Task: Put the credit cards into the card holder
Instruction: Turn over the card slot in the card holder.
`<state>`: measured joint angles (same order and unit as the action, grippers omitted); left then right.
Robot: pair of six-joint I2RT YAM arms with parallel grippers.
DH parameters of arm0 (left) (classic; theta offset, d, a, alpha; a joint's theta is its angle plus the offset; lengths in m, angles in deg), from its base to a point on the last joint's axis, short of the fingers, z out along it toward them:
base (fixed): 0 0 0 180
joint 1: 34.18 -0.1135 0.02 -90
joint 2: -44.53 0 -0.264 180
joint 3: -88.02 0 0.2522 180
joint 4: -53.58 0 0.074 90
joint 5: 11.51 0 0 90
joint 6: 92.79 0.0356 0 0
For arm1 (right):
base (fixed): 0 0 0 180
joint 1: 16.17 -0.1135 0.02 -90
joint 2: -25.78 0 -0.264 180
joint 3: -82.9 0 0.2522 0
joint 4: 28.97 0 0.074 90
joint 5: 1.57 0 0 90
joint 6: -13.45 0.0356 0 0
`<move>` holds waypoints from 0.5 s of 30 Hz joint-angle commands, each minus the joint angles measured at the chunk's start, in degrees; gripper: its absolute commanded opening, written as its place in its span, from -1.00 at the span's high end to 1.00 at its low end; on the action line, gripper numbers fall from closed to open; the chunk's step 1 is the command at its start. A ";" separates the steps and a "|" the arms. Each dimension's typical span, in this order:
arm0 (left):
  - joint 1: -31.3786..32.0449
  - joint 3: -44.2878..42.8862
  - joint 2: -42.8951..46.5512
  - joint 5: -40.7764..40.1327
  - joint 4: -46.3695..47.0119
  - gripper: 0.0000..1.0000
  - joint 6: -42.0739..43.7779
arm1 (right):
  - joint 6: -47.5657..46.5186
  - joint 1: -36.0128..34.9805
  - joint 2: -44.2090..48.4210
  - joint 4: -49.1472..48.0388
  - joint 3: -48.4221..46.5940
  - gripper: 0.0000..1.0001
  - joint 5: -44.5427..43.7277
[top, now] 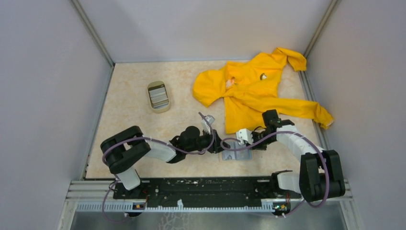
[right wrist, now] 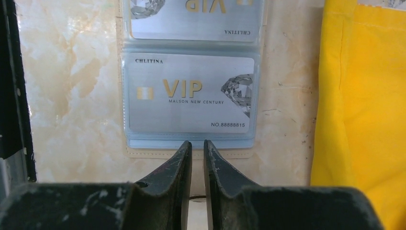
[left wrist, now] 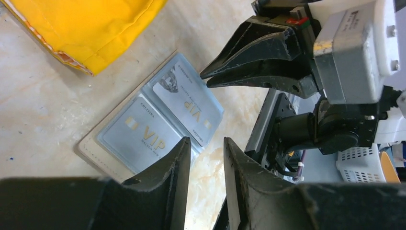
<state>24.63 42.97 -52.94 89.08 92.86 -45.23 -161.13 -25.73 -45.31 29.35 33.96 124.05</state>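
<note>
- From above, the card holder (top: 236,155) lies open and flat on the pale marbled worktop (top: 134,124), near the front edge and about midway between the two arm bases.
- The left arm (top: 158,149) and the right arm (top: 292,139) both reach in towards it, and their ends almost meet just above it.
- A crumpled yellow jacket (top: 253,91) lies farther back on the right, its hem close to the card holder. A small beige box (top: 158,96) sits well apart at the back left. The cards are too small to make out here.
- In the left wrist view, the left tool (left wrist: 206,141) hangs over the near end of the card holder (left wrist: 88,149). Its jaws are moderately apart and nothing is between them.
- Two silvery, pale blue credit cards with gold "VIP" lettering lie side by side on the holder. The first card (left wrist: 143,134) is nearest this tool and the second card (left wrist: 189,103) is just beyond it.
- The right tool (left wrist: 205,80) points in beside the second card, above the worktop. A corner of the jacket (left wrist: 91,28) lies at the upper left.
- In the right wrist view, the right tool (right wrist: 196,143) is just short of the holder's beige edge (right wrist: 143,153). Its jaws are only a narrow slit apart and empty.
- The second card (right wrist: 189,93) sits inside a clear pocket. The first card (right wrist: 191,19) lies in the next pocket, upside down from here, and the jacket (right wrist: 364,110) is on the right.
</note>
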 commanded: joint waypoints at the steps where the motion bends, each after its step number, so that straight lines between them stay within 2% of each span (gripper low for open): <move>1: 0.39 -3.14 -2.79 2.20 -4.95 0.25 -0.05 | 0.26 -0.91 -0.10 -2.15 0.57 0.69 -0.96; 8: 0.36 -5.78 -7.83 1.89 -8.37 0.23 -0.31 | 3.81 -5.89 -3.35 -4.41 0.25 0.71 -3.43; 15: 0.36 -5.67 -8.94 0.11 -10.83 0.23 -0.18 | 12.21 -11.22 -3.59 -8.00 -1.72 0.71 0.30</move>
<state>24.67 37.95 -60.81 90.28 85.01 -45.66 -154.86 -34.30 -47.92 24.45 33.83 120.88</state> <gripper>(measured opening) 0.385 0.148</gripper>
